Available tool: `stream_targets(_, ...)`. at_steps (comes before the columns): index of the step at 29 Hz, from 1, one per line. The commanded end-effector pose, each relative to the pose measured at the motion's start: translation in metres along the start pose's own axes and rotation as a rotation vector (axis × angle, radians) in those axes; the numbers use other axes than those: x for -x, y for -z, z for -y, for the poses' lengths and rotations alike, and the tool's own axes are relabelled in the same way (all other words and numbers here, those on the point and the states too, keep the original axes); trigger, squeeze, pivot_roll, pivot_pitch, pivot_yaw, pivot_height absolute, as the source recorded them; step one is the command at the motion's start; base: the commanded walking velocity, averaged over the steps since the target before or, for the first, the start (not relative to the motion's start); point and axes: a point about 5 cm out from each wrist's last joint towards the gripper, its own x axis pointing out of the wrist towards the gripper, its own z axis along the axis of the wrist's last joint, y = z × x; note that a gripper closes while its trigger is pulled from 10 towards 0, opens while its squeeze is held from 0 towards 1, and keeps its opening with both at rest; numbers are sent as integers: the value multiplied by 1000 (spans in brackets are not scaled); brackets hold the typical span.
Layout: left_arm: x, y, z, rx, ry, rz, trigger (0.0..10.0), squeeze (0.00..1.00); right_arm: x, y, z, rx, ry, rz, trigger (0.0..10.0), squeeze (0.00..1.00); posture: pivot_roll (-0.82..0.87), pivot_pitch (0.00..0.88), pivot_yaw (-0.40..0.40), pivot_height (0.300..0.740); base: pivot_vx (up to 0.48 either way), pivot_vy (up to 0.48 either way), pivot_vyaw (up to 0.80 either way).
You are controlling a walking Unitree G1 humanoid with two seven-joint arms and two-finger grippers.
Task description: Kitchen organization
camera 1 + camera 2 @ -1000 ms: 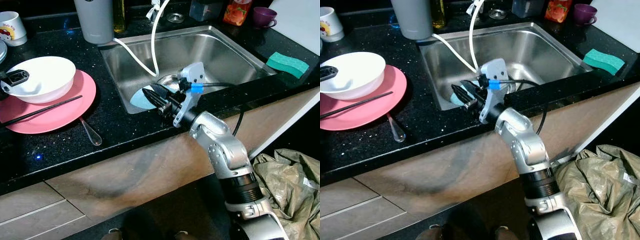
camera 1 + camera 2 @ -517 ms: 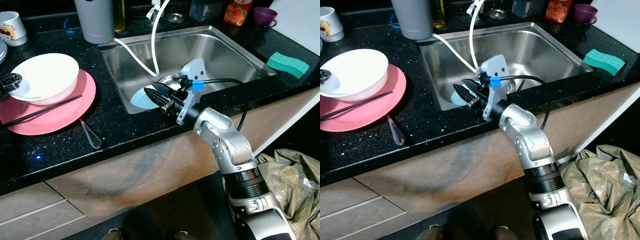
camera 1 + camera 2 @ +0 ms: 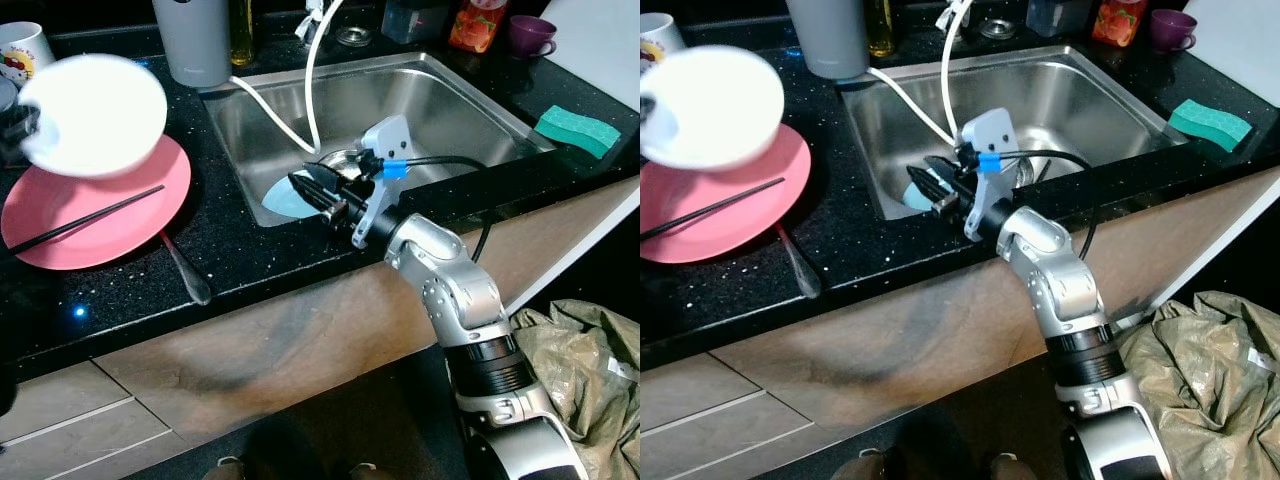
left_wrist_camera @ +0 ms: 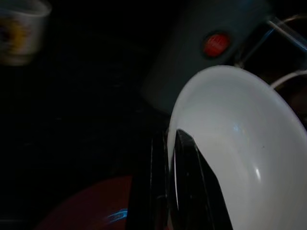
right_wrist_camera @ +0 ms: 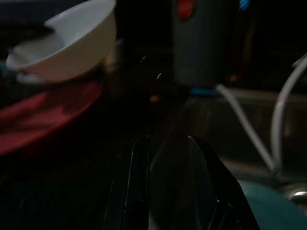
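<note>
1. Left wrist view showed the left gripper (image 4: 170,191) clamped on the white bowl's (image 3: 95,115) rim.
2. Bowl had risen off the pink plate (image 3: 110,215), tilted; lift under way.
3. Right gripper (image 3: 318,192) remained at the sink (image 3: 480,110) edge, fingers near-closed, empty.

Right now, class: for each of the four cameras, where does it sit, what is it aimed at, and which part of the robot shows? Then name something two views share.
Left eye view: on the head, facing down at the sink; right arm showing.
Right eye view: beside it, same scene.
Left wrist view: along the left end effector, which grips the white bowl at its rim.
Right wrist view: along the right end effector by the sink, towards the pink plate.
Shared: bowl and grey jug in both wrist views.
</note>
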Motion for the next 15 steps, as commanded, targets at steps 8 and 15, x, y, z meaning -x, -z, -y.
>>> stream_targets(8, -21, 18, 50, -92, 177, 82, 0, 0, -7, -21, 17, -113, 189, 157, 10000, 0, 51, 147, -22, 740, 0, 0, 0)
stream_targets(15, -28, 36, 74, -289, 160, 108, 0, 0, -8, -24, 23, -239, 281, 194, 10000, 1000, 49, 146, -20, 740, 0, 0, 0)
